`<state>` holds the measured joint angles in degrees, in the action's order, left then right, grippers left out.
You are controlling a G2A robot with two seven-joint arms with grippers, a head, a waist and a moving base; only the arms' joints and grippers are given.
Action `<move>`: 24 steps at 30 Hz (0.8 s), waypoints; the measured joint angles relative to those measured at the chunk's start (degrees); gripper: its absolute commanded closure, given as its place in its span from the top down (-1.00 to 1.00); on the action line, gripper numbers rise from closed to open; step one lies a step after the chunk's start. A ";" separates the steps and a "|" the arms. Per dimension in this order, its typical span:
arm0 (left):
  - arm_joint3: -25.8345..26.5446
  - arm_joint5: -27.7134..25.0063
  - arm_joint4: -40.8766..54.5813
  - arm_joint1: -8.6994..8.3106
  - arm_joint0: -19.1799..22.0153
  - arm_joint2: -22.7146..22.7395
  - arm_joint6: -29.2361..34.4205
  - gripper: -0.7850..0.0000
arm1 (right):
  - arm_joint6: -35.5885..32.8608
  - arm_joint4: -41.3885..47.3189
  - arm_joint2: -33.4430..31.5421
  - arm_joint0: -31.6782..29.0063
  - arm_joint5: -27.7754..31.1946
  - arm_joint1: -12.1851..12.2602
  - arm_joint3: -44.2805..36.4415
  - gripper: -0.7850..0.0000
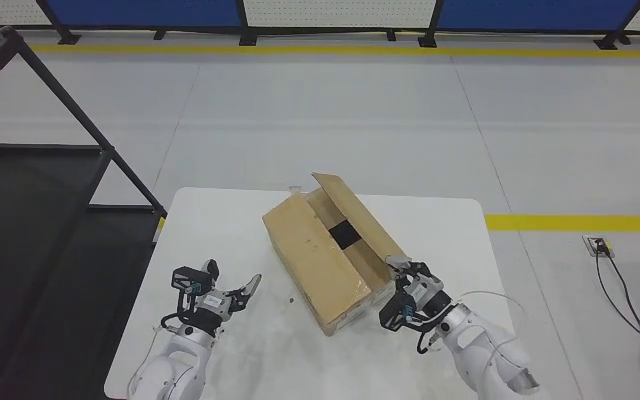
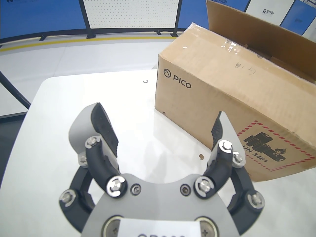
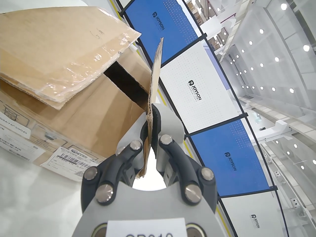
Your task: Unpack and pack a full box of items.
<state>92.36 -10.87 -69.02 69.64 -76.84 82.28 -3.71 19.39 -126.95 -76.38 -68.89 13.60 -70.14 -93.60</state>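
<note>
Opening the box is where things stand, i.e. very early. The cardboard box (image 1: 320,262) sits slantwise on the white table (image 1: 225,215), approx. mid-table, btwn the two arms. The right gripper (image 1: 397,280) is at the box's near corner on its own side, pincer clamped on the edge of the raised flap (image 1: 360,215). Its wrist view shows the cardboard pinched btwn the pads, flap standing up off the top. The other long flap (image 1: 300,228) lies approx. flat over the top, w/ clear tape along its edge. Btwn the two is a dark gap (image 1: 345,236); contents too dark to tell. The left gripper (image 1: 234,277) hovers low over the table near the box's long side, pincer wide apart, holding nothing, not touching the box.

Done, by my reading: tape already parted, one flap lifted. Left: fold that flap right back, lift the 2nd, take items out, then repack & close, so nearly the whole job.

Around: a small dark speck (image 2: 201,157) on the table by the box's bottom edge, and a ring-shaped mark (image 2: 145,81) farther off. A black frame (image 1: 60,120) stands beside the table on the left, partition panels (image 2: 128,1) behind, and a cable and socket (image 1: 598,245) on the floor, well apart. In the way: prob. only the flat flap, covering a good part of the opening.
</note>
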 measured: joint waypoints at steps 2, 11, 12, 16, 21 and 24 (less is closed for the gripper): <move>0.11 0.05 -0.22 0.01 -0.05 -0.05 0.08 1.00 | 0.10 0.40 -0.40 -0.07 0.58 0.12 -0.16 1.00; 0.21 0.41 -0.28 0.11 0.20 -0.29 0.66 1.00 | 4.19 3.27 -3.24 -5.05 -0.13 0.83 -6.56 1.00; 0.18 0.44 -0.27 0.13 0.27 -0.35 0.71 1.00 | 4.90 3.17 -3.48 -6.13 -0.33 0.94 -8.00 1.00; -0.08 0.91 -0.28 0.27 0.87 -0.96 1.07 1.00 | 6.59 -0.40 -3.36 -11.72 -1.59 1.42 -15.47 1.00; -0.65 4.43 1.35 0.68 1.62 -1.22 0.74 1.00 | 3.44 -8.30 0.04 -17.11 -4.66 1.54 -22.08 1.00; -1.23 7.43 2.76 0.97 1.81 -0.92 -0.59 1.00 | 0.85 -12.45 3.44 -18.16 -6.84 1.32 -23.07 1.00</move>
<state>91.13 -3.44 -66.26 70.61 -75.03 81.36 -4.30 20.24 -139.40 -72.95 -87.05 6.76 -68.81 -116.67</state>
